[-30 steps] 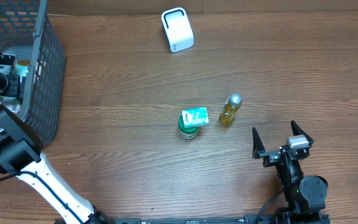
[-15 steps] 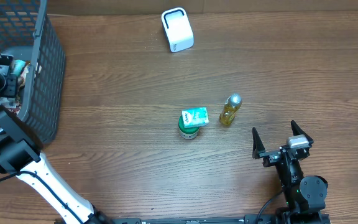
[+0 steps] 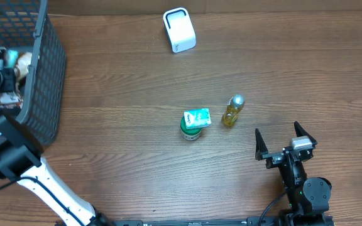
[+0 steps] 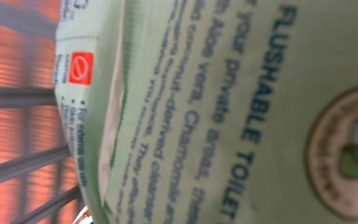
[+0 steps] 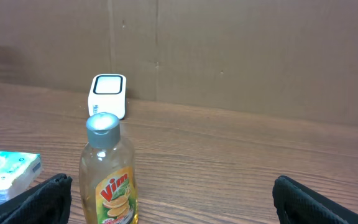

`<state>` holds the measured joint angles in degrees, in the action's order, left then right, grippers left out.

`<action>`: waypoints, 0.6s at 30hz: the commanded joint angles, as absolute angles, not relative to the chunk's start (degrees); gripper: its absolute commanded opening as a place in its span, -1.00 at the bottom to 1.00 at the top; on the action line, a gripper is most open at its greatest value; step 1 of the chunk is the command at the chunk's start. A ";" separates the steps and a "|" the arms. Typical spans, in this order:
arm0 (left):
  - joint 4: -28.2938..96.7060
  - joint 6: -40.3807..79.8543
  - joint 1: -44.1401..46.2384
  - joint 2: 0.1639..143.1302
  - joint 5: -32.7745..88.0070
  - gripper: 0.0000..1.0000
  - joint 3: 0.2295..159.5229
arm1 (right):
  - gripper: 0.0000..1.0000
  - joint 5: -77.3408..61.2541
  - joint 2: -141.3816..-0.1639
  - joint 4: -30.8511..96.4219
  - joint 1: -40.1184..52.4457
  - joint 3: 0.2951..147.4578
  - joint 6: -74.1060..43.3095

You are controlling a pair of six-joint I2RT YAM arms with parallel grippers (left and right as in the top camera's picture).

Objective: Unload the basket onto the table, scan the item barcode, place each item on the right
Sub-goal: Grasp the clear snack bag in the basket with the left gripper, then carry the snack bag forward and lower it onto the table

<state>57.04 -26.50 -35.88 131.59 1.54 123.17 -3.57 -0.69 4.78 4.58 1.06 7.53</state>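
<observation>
Table (image 3: 137, 81): carrying everything, wood grain running left to right.
Basket (image 3: 49, 69): standing at the far left corner, dark mesh walls, holding several goods that are too blurred to name.
Left arm (image 3: 43, 179): reaching from the near left edge up into the basket.
Left gripper (image 3: 6, 70): sitting down inside the basket; jaws hidden in both views, so impossible to tell whether closing on anything.
Right gripper (image 3: 276, 129): waiting near the near right corner, jaws spread wide, holding nothing.
Flushable wipes pack (image 4: 229, 112): filling the left wrist view, pale green, pressing right up to the camera, basket mesh showing behind it.
Barcode scanner (image 3: 179, 29): standing at the far edge near the middle, white, well apart from the basket.
Vim bottle (image 3: 232, 110): standing upright mid-table.
Green tub (image 3: 190, 133): standing just left of the bottle, carrying a small packet (image 3: 198, 117) on its lid.
Step in hand: probably picking an item out of the basket.
Next move: likely calling for a lift clear of the mesh, then turning the barcode toward the scanner.
Views: left wrist alone giving the pack's print; overhead alone giving the layout; right wrist alone showing the bottle's label and the scanner's face.
</observation>
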 commanded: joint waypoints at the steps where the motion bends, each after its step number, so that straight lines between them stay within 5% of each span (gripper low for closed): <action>1: 56.03 -21.47 -35.97 120.81 4.40 -0.70 126.50 | 1.00 -3.11 -0.16 4.62 4.43 0.45 7.57; 18: 60.31 -5.17 -28.60 96.42 7.73 -0.73 126.50 | 1.00 -3.11 -0.16 4.62 4.43 0.45 7.60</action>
